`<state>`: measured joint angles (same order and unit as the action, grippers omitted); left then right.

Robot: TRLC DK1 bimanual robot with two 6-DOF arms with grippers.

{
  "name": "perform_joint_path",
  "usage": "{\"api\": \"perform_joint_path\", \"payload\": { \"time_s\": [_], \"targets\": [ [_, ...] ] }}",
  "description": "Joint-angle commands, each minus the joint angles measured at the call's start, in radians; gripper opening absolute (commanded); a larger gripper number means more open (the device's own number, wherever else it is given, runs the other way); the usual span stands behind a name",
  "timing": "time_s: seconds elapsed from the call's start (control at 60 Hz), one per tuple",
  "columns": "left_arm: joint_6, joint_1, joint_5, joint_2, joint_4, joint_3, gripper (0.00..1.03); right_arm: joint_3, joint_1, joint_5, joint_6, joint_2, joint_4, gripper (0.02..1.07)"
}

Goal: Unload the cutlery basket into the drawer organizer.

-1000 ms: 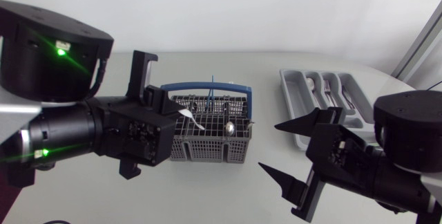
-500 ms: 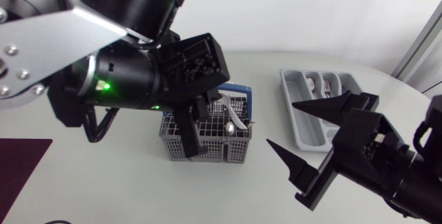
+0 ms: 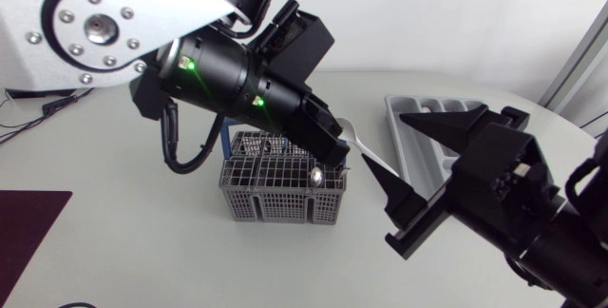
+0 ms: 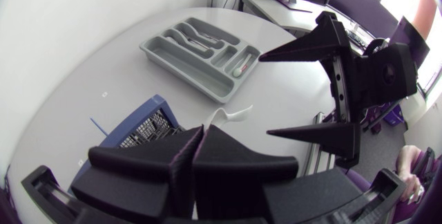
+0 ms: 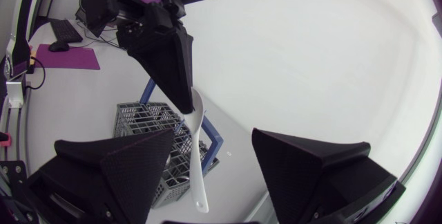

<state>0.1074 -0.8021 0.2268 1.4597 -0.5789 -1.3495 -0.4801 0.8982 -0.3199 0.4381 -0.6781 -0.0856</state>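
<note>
L hand clamped on white spoon, held in air just past cutlery basket rim, on drawer organizer side. R hand spread wide, spoon btwn its fingers. Basket & organizer sit on counter.

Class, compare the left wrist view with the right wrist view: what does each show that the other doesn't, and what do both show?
Only the left wrist view shows the organizer, with cutlery already in it. Only the right wrist view shows the left pincer's tip meeting the spoon, which hangs below it. Both show the basket, the spoon, the left pincer shut on it, and the right pincer open.
</note>
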Motion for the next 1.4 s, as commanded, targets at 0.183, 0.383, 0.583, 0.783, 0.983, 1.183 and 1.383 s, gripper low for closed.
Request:
{"api": "perform_joint_path", "payload": {
  "time_s": [0.183, 0.383, 0.583, 0.783, 0.983, 1.183, 1.383],
  "targets": [
    [-0.087, 0.006, 0.043, 0.011, -0.024, -0.059, 0.22, 0.043, 0.018, -0.031, 0.062, -0.101, -0.108, 0.64],
    [-0.095, 0.017, 0.052, 0.008, -0.065, -0.074, 0.22, 0.048, 0.018, -0.056, 0.103, -0.150, -0.169, 0.55],
    [-0.115, 0.023, 0.055, 0.007, -0.078, -0.079, 0.22, 0.055, 0.019, -0.079, 0.122, -0.186, -0.203, 0.46],
    [-0.133, 0.024, 0.062, 0.019, -0.084, -0.082, 0.22, 0.069, 0.044, -0.122, 0.145, -0.195, -0.233, 0.38],
    [-0.158, 0.015, 0.063, 0.037, -0.085, -0.083, 0.22, 0.078, 0.068, -0.166, 0.169, -0.216, -0.263, 0.29],
    [-0.172, 0.012, 0.063, 0.048, -0.088, -0.089, 0.22, 0.086, 0.082, -0.191, 0.182, -0.235, -0.287, 0.26],
    [-0.175, 0.003, 0.063, 0.059, -0.090, -0.089, 0.22, 0.084, 0.082, -0.197, 0.188, -0.247, -0.298, 0.20]
  ]
}}
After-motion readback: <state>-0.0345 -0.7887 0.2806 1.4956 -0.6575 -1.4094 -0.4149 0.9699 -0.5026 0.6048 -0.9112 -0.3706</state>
